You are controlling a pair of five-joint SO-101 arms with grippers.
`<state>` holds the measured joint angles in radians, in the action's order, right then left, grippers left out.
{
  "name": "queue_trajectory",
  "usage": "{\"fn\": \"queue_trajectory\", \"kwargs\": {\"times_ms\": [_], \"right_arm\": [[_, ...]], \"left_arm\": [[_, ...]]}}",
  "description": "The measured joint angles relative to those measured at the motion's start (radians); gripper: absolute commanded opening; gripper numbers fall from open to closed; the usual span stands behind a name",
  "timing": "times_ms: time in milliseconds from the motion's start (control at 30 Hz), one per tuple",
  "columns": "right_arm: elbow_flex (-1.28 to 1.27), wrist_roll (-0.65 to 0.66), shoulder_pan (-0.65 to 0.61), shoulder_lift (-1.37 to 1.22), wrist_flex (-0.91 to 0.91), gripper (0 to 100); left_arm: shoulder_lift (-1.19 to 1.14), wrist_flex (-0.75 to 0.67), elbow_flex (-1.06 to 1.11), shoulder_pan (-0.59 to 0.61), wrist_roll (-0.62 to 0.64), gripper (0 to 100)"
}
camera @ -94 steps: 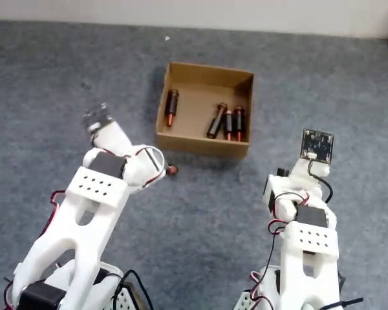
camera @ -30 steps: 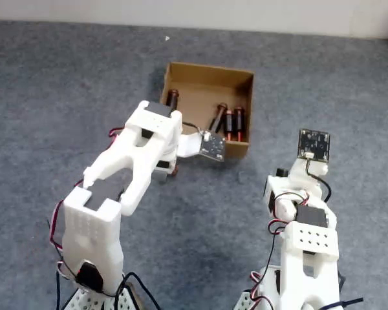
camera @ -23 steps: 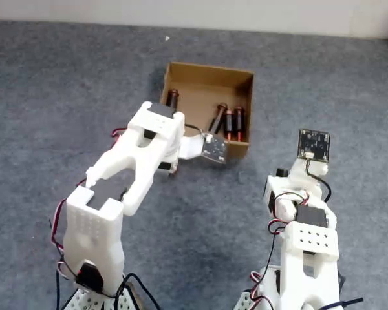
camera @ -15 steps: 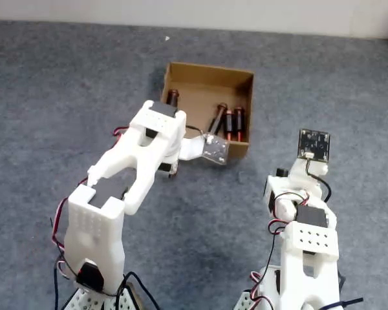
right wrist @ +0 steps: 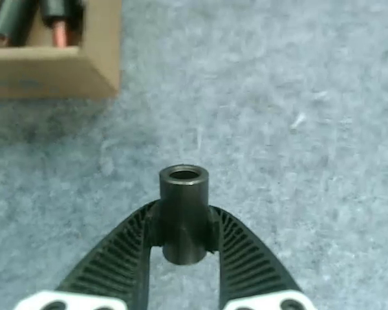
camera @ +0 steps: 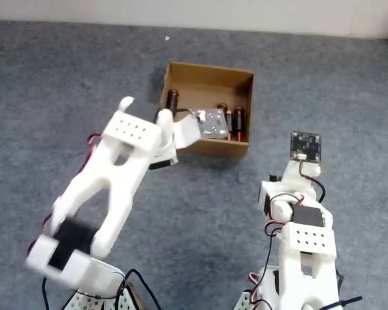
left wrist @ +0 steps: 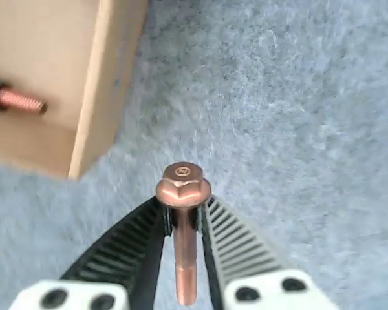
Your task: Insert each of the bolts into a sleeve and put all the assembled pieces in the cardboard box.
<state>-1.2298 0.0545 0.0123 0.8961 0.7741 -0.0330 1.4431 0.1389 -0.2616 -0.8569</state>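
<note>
My left gripper (left wrist: 184, 208) is shut on a copper bolt (left wrist: 183, 194), its hex head pointing away from the wrist, above the grey carpet beside a corner of the cardboard box (left wrist: 98, 90). The right gripper (right wrist: 183, 216) is shut on a black sleeve (right wrist: 183, 210) held upright with its open bore (right wrist: 183, 174) facing out, over carpet near another box corner (right wrist: 58, 68). In the high view the left arm (camera: 132, 145) stands raised at the front left of the box (camera: 204, 145), and the right arm (camera: 302, 187) is lower right of it. Several assembled pieces (camera: 236, 121) lie inside the box.
One assembled piece (camera: 172, 101) lies along the box's left wall, its copper thread (left wrist: 16, 98) showing in the left wrist view. Grey carpet (camera: 200, 213) spreads between the two arms and all around the box. A pale wall strip runs along the far edge.
The left arm swung over the bolt lying on the carpet by the box front, took hold of it and has lifted up. The right arm shifted slightly left with its sleeve.
</note>
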Motion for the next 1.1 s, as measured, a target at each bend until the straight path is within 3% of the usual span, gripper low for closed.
{"fn": "queue_trajectory", "kwargs": {"times_ms": [133,300,467,867,1100], "right_arm": [[0.014,-0.034,-0.018,0.052,0.046,0.5],[0.014,-0.081,-0.086,0.219,0.069,0.5],[-0.043,-0.087,-0.175,0.414,0.069,0.5],[-0.419,-0.087,-0.396,0.799,-0.190,0.5],[-0.440,-0.089,-0.519,0.911,-0.207,0.5]], "left_arm": [[0.198,0.002,0.101,0.000,0.127,0],[0.422,0.002,0.209,0.002,0.425,0],[0.600,-0.025,0.269,0.002,0.606,0],[0.987,-0.419,0.511,0.002,1.046,0],[1.062,-0.611,0.643,-0.068,1.218,0]]}}
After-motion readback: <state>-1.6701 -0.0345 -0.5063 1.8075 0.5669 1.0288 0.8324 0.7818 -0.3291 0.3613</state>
